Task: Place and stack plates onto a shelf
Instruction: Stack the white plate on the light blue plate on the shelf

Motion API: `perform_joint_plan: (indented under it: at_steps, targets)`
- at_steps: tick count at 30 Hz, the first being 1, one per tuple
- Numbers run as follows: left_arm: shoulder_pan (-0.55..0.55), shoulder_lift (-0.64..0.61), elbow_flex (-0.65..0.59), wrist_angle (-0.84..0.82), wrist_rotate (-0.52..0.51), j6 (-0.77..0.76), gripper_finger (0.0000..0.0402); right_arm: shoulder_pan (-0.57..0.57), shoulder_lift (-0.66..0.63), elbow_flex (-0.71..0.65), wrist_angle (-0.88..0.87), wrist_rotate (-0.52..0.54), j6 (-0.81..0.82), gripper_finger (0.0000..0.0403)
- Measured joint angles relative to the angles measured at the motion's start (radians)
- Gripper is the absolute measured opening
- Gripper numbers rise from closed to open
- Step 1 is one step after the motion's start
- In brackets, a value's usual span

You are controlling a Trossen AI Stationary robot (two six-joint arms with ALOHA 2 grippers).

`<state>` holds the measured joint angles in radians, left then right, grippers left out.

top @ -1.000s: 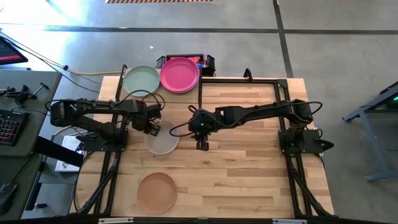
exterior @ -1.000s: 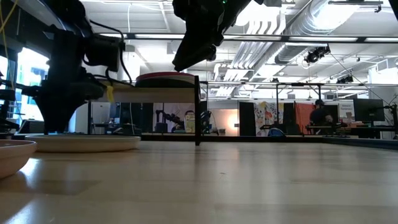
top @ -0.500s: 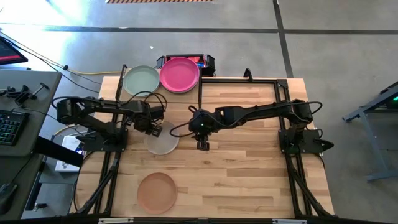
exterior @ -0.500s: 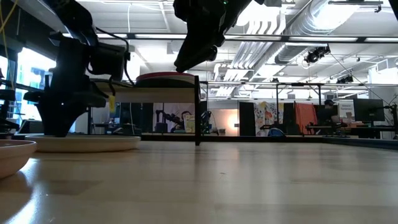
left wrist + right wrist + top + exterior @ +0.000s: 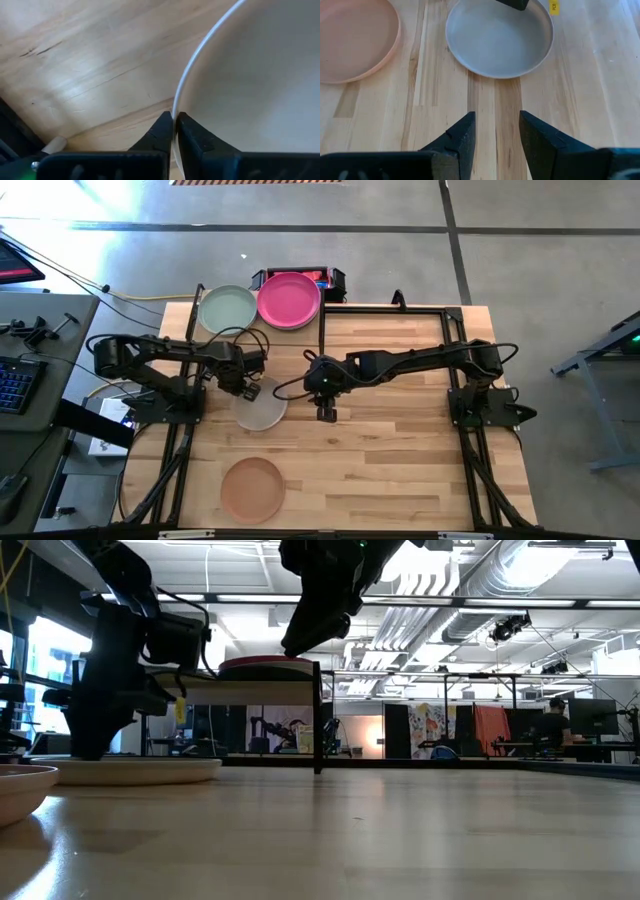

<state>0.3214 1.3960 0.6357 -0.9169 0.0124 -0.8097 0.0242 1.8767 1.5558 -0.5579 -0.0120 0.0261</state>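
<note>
While left pincer (image 5: pixel 174 129) clamps off-white plate (image 5: pixel 262 406) rim, right pincer (image 5: pixel 496 131) gapes.

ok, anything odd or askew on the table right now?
Nothing stands out. The off-white plate and peach plate lie flat and intact, the left claw is shut on the off-white plate's rim, and the right claw hangs open nearby.

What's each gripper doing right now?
Left gripper: shut on the rim of the round off-white matte plate.
Right gripper: open, holding nothing, above the bare tabletop.
</note>
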Motion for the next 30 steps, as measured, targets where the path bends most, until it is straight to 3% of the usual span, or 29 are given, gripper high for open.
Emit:
perform_joint_plan:
  at_steps: [10,21,30]
  targets:
    - [-0.001,-0.106,0.037,-0.026,0.018,0.013,0.0002,0.002,0.000,0.000,0.000,0.000,0.000,0.0128]
    - [-0.001,-0.330,0.282,-0.312,-0.002,0.000,0.0001,0.005,0.000,0.000,-0.051,0.000,0.000,0.0128]
    - [0.061,-0.405,0.513,-0.508,-0.183,-0.078,0.0001,0.005,0.000,0.000,-0.052,0.000,-0.002,0.0128]
